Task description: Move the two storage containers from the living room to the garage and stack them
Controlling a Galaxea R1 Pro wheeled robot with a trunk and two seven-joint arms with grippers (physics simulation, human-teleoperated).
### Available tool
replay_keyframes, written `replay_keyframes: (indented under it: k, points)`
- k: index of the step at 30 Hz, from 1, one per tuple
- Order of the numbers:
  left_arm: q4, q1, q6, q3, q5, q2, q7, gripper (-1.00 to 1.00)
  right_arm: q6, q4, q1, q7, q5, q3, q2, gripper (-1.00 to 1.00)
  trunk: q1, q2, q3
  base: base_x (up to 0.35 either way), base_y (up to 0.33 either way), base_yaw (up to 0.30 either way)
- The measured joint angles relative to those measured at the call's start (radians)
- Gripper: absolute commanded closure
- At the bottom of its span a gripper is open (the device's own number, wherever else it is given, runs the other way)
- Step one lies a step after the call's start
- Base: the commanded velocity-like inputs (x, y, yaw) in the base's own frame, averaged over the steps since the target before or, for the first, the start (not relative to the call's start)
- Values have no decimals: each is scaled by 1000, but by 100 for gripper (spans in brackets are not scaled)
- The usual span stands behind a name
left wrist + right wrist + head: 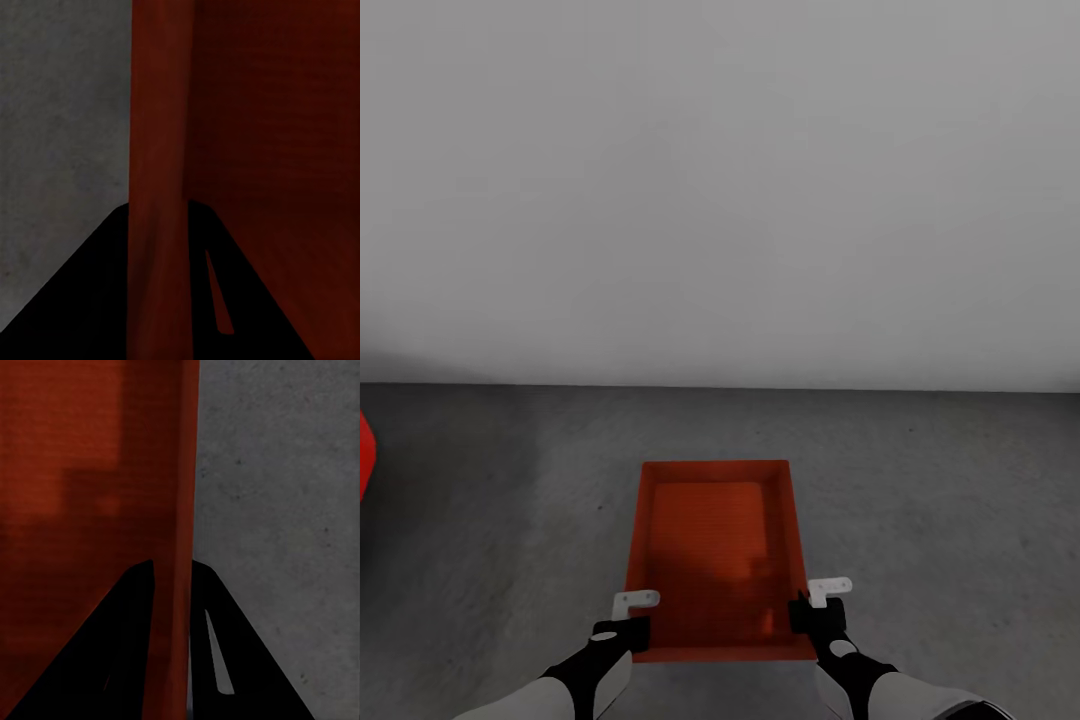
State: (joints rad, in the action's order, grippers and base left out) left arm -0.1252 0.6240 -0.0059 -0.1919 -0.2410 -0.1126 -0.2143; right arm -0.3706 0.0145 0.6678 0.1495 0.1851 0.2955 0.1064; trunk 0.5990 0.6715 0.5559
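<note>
Head view: storage container (715, 555) at 6 o'clock over the grey concrete floor (940, 500), white wall behind. Left gripper (632, 618) and right gripper (812, 605) pinching opposite long walls near the close end, likely for a level two-handed carry. Red sliver (365, 455) at 9 o'clock, cut off, unidentifiable. Resting or hovering: unclear.

Left wrist view: dark fingers (90, 300) straddling the orange wall (157, 187), closed tight on it.

Right wrist view: same hold, fingers (232, 660) clamped across the wall (184, 510); fingertips hidden.
</note>
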Motion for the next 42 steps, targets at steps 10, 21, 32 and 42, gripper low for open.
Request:
replay_keyframes:
  k: [10,21,32,42]
  points:
    - [0,0,1,1,1,0,0,100,0,0,0,0,1,0,0,100,38,70,31,0,0,0]
    - [1,0,0,-1,-3,0,-1,100,3,-1,0,1,-2,0,0,100,81,147,66,0,0,0]
    - [0,0,0,1,0,0,0,100,0,0,0,1,1,1,0,100,123,224,100,0,0,0]
    - [0,0,0,1,1,0,1,100,0,0,0,1,3,2,1,100,161,294,132,0,0,0]
